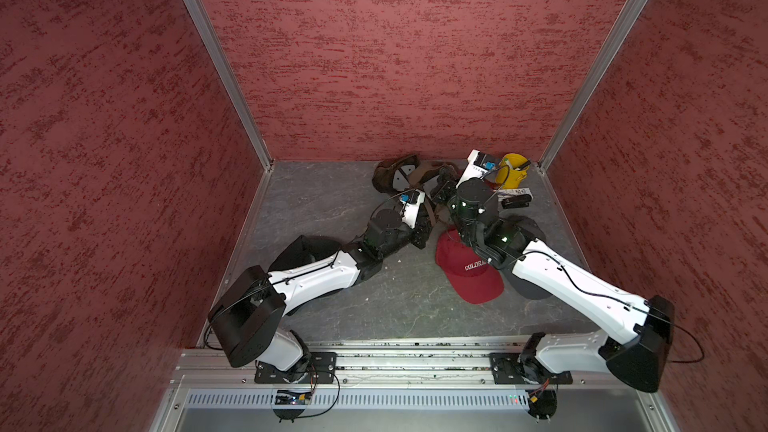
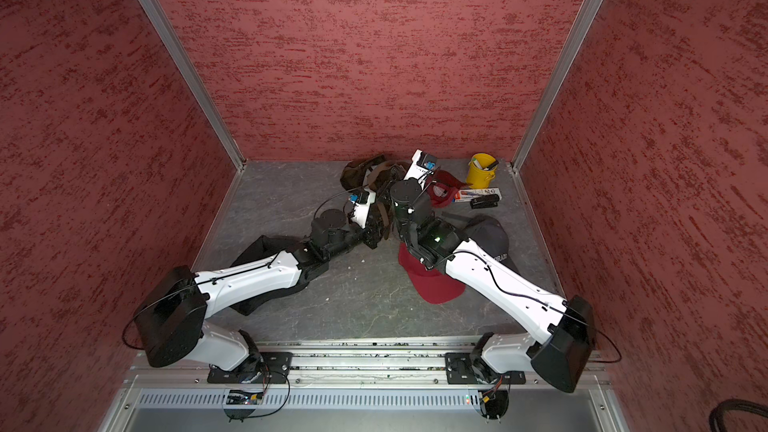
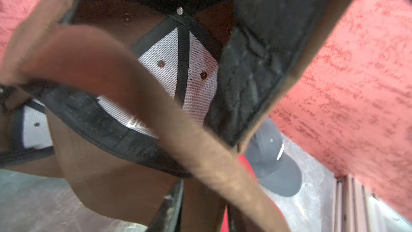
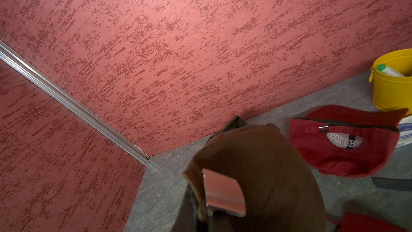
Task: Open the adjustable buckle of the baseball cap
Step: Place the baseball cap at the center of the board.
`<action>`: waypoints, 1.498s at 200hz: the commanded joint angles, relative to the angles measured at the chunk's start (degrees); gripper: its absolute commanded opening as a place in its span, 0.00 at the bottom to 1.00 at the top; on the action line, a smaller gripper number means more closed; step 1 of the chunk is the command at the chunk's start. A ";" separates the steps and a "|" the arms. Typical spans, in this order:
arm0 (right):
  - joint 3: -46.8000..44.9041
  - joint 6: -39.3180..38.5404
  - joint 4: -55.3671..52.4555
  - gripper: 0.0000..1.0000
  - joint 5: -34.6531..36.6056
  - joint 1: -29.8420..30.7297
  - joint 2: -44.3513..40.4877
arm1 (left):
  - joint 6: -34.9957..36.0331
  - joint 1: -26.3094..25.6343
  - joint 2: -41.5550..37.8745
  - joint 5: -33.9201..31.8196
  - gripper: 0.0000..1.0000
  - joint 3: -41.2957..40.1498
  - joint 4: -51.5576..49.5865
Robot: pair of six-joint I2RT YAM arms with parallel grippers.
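Near the back wall (image 1: 374, 56), brown cap (image 1: 395, 176) is held up, buckle (image 4: 223, 195) apparently not open yet. Right claw (image 1: 437, 195) closed; left claw (image 1: 430, 218) cannot tell

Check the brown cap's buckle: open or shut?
Appears open: in the right wrist view the buckle's metal flap stands raised off the brown cap, not lying flat. Whether it is fully released, cannot tell.

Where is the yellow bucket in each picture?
Top view: yellow bucket, far right corner.
Top view: same corner.
Left wrist: not in it.
Right wrist: beyond the overturned red cap, here.
Shared landmark: red back wall behind it.
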 commanded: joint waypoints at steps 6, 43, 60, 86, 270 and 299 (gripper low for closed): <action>2.08 0.77 0.37 0.00 1.07 0.41 0.02 | -0.63 0.14 0.01 2.30 0.21 -0.83 -0.72; 1.05 0.59 1.53 0.00 1.19 0.41 0.04 | -0.54 0.16 -2.06 2.44 0.13 -2.04 -2.90; 0.89 0.15 1.80 0.00 1.30 0.36 0.23 | -0.24 0.18 -3.21 3.00 0.09 -2.28 -4.43; 0.59 -0.79 2.21 0.00 1.81 0.41 0.37 | -0.23 0.27 -5.15 4.22 0.05 -2.99 -6.62; -3.87 -17.84 4.73 0.48 -2.72 -1.02 -4.56 | -22.84 10.23 -9.92 31.59 0.00 -16.03 -1.40; -4.58 -17.93 3.34 0.49 -3.55 -1.60 -4.70 | -30.71 10.90 -5.81 37.11 0.00 -18.82 12.60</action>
